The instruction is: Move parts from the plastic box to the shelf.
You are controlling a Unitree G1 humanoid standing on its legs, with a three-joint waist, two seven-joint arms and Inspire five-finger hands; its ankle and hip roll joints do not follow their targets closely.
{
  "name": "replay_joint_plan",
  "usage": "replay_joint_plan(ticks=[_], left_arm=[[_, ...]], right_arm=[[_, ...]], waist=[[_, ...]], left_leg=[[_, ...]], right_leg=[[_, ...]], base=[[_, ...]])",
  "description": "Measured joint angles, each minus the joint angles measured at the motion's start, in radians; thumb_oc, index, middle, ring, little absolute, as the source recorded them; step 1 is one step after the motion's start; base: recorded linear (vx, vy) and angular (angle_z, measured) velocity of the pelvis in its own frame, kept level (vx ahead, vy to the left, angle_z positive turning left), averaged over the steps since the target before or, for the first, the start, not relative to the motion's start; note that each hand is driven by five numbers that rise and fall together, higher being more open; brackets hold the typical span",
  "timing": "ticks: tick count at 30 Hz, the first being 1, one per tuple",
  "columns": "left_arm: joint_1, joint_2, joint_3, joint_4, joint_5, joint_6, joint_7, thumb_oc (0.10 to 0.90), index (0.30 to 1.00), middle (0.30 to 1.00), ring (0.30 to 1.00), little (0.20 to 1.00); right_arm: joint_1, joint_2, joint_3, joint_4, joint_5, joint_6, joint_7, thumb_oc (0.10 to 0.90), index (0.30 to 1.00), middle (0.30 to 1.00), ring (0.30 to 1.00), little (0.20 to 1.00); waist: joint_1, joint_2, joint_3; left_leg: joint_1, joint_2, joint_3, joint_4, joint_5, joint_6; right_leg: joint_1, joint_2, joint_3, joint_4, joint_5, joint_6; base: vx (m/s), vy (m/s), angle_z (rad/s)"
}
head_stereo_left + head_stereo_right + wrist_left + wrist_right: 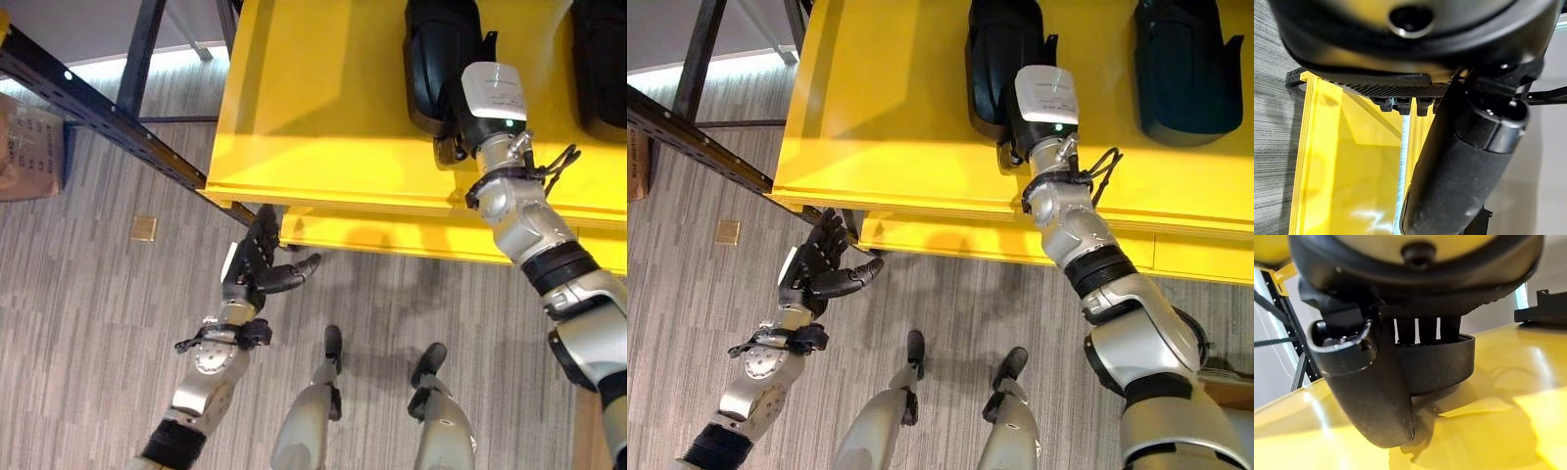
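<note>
The yellow shelf (911, 108) is the landmark here. On its top surface lie two black parts: one black part (999, 54) near the middle of the shelf, and a second black part (1185, 73) to the right of it, well apart. The right hand (1011, 122) is on the shelf at the near end of the first part, but its fingers are hidden under the wrist. The left hand (818, 264) is below the front edge of the shelf, above the grey floor (686, 294), with straight fingers (831, 235) and holding nothing. A dark metal beam (696, 142) runs to the left of the shelf.
</note>
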Motion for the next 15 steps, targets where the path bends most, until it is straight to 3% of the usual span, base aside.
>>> replay_joint_plan(ticks=[15], left_arm=[[0.009, 0.000, 0.001, 0.000, 0.000, 0.000, 0.009, 0.900, 1.000, 1.000, 1.000, 1.000]], right_arm=[[-0.002, 0.015, -0.010, 0.008, -0.006, 0.006, 0.002, 0.400, 0.300, 0.300, 0.300, 0.300]], waist=[[0.002, 0.000, 0.000]], left_leg=[[0.000, 0.000, -0.001, 0.000, 0.001, 0.000]], right_leg=[[0.000, 0.000, 0.000, 0.000, 0.000, 0.000]], base=[[0.00, 0.000, 0.00]])
